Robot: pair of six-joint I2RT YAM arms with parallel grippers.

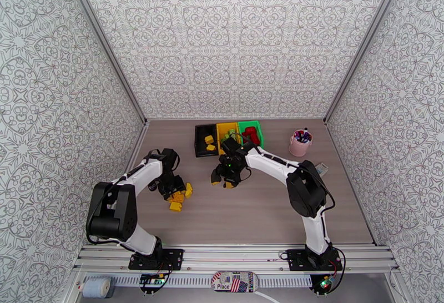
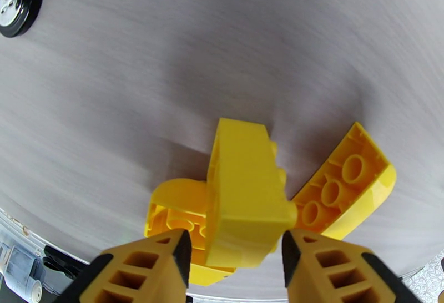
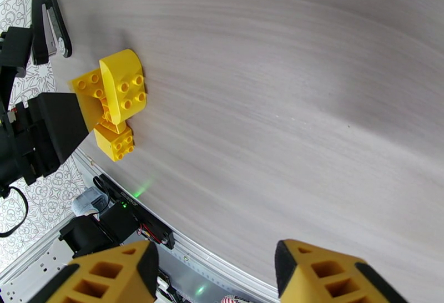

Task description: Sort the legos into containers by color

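Status: left pincer (image 2: 236,250) is sitting low over the bench (image 2: 222,49), at the bottom middle of its wrist frame. Jaws are at a middling gap, straddling an upright yellow brick (image 2: 244,198). The right pad is touching the brick's edge and the left pad is showing a sliver of gap, so it isn't clamping. Two more yellows are lying against that brick: a curved brick (image 2: 347,187) to the right, underside up, and a third brick (image 2: 172,207) at lower left, hollow side facing the camera. In the top view the left pincer (image 1: 171,187) is sitting on the yellow pile (image 1: 178,196), left of centre.

Right pincer (image 3: 216,265) is hanging open, fairly wide, nothing between the jaws, bare bench under it. In the top view it (image 1: 223,182) is sitting mid-frame, just below the bins.

Bins are standing side by side at upper centre: black bin (image 1: 198,142), yellow bin (image 1: 221,127), green bin (image 1: 260,130). Yellow bricks (image 1: 209,143) are lying in the black bin and red bricks (image 1: 251,134) in the green bin. The right arm is partly hiding the yellow bin's contents. A pink cup (image 1: 300,144) is standing apart to the right.
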